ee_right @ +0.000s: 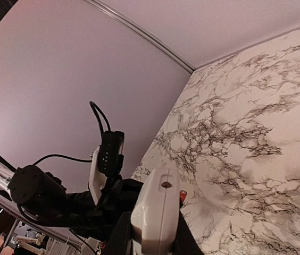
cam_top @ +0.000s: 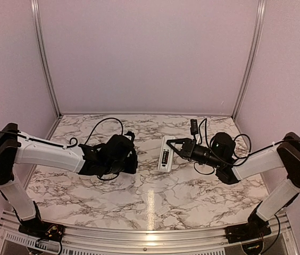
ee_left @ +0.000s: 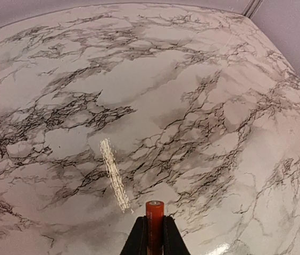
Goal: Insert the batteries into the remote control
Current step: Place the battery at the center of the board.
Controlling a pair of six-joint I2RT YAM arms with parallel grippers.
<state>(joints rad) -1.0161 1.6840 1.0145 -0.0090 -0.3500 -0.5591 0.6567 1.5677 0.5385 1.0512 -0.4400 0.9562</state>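
A white remote [cam_top: 164,154] lies right of centre above the desk [cam_top: 150,204]. Its long side runs away from the arms, and there is a dark strip on its upper face. The right tool [cam_top: 175,148] is clenched on the remote's right side.

In the right wrist view the remote [ee_right: 154,212] fills the lower middle, seen nearly edge-on. It is plain white with one small dark hole near the top, and it is pinched in the right tool [ee_right: 152,241]. Whether it touches the desk cannot be told. A small red tip [ee_right: 183,196] shows just beside the remote's right edge; what it is cannot be made out there.

In the left wrist view a red battery [ee_left: 154,212] stands upright. The left tool [ee_left: 154,234] is clenched on it between two dark fingers [ee_left: 138,240], and the battery's flat end pokes past the fingertips. It hangs over bare desk.

From above, the left arm [cam_top: 115,155] ends in a black wrist that hides its tool. The wrist is left of the remote, near it but apart. The right arm [cam_top: 256,162] reaches in from the right.

The desk is glossy white marble pattern with dark veins and carries a bright streak of glare [ee_left: 114,175]. Pale lilac walls [cam_top: 139,53] close it in on three sides.
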